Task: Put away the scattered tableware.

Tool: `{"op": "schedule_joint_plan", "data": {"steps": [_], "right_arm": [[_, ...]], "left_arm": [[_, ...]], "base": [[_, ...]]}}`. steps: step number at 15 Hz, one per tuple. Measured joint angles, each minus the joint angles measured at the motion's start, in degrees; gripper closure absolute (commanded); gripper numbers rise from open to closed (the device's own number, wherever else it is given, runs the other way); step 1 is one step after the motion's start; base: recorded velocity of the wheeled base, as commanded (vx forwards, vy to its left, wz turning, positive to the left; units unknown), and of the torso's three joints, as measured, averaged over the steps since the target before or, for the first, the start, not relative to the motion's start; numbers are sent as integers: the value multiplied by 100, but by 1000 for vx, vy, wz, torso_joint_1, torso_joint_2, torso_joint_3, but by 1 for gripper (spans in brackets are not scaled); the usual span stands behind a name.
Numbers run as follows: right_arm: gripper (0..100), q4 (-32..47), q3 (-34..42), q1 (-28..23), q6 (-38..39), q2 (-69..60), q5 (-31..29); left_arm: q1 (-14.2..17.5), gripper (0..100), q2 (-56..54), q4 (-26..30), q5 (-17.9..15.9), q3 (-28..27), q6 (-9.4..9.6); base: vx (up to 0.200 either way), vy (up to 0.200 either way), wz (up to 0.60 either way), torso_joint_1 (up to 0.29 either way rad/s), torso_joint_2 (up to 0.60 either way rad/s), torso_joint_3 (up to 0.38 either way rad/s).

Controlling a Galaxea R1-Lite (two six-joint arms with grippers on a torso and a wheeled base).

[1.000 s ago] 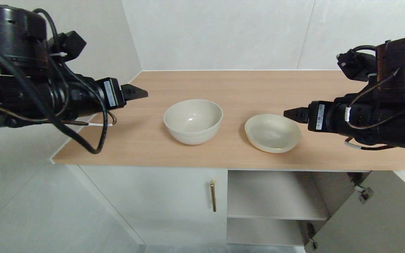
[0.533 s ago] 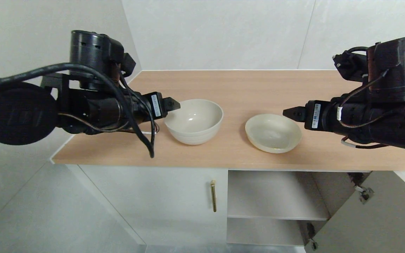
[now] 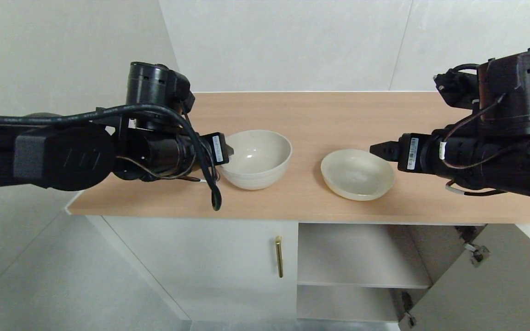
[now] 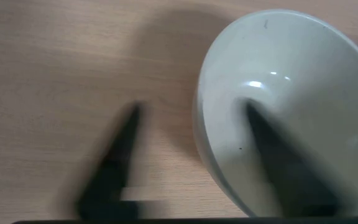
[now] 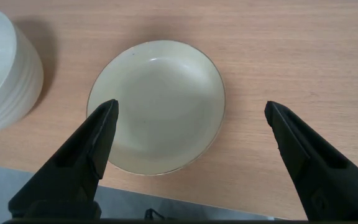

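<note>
You've got the wooden countertop (image 3: 329, 115) ahead, and under it the cabinet (image 3: 361, 257) stands with its right door open and its shelves bare. The white bowl (image 3: 256, 158) sits toward the counter's front, with the shallow plate (image 3: 357, 174) just beside it, not touching. Your left gripper (image 4: 191, 118) is spread across the bowl's left rim, one finger inside and one outside, so this looks like the grasp step. Next, pinch that rim firmly and lift level. Your right gripper (image 5: 191, 107) hangs spread by the plate, holding nothing.
</note>
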Motion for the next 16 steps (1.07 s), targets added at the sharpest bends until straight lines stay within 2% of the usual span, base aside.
{"op": "schedule_joint_plan", "data": {"steps": [4, 10, 14, 15, 16], "right_arm": [[0, 9, -11, -87, 2, 122, -2], [0, 11, -168, -343, 0, 640, -222], [0, 0, -291, -441, 9, 1023, -328], [100, 0, -302, -452, 9, 1068, -328], [100, 0, -304, -456, 15, 1101, -322]], "left_arm": [[-5, 100, -193, -5, -17, 129, 0], [-29, 100, -1012, -786, -800, 907, 45], [-32, 100, -1281, -800, -848, 1067, 52], [-32, 100, -1318, -801, -848, 1074, 50], [-32, 100, -1356, -801, -848, 1085, 52]], "base": [[0, 0, 0, 0, 0, 0], [0, 0, 0, 0, 0, 0], [0, 0, 0, 0, 0, 0], [0, 0, 0, 0, 0, 0], [0, 0, 0, 0, 0, 0]]}}
